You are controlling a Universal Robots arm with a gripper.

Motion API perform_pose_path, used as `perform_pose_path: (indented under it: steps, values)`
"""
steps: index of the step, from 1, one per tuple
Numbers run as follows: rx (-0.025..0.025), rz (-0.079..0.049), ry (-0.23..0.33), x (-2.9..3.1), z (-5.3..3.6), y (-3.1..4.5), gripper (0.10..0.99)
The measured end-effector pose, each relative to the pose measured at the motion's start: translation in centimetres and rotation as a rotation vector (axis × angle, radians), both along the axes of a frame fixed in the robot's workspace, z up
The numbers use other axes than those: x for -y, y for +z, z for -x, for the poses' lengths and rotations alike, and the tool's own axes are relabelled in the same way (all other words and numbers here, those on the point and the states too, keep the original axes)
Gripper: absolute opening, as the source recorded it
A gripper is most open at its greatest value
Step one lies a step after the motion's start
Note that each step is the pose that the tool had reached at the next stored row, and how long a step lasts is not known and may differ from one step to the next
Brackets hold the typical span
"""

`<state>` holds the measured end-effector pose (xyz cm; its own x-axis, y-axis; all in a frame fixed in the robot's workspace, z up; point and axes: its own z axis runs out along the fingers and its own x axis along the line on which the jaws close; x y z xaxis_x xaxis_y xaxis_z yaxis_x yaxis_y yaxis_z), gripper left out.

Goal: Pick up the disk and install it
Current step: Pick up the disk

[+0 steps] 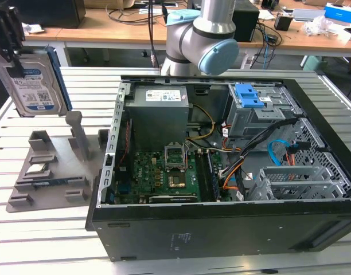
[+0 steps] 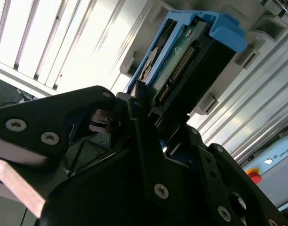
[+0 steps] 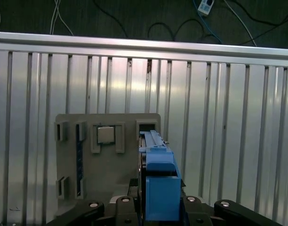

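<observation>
Disk point(image 1: 38, 86), framed in its blue bracket, hangs upright at the exterior view's far left, above the grey holder point(image 1: 52, 172) and well apart from the open computer case point(image 1: 221, 229). The gripper point(image 3: 158, 206) is closed down to the drive's thickness, with a black finger point(image 3: 123, 203) pressed to either side in the first wrist view. Its body is cut off at the exterior view's edge. The disk's lower edge seems clear of the holder, though I can't be sure.
</observation>
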<state>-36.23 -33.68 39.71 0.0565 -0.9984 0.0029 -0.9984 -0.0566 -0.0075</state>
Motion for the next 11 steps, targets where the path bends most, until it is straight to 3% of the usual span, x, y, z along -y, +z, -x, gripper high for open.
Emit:
perform_pose_path:
  steps: [11]
  values:
    - [0.0001,-0.002,0.0,0.0,-0.01,2.16,0.365]
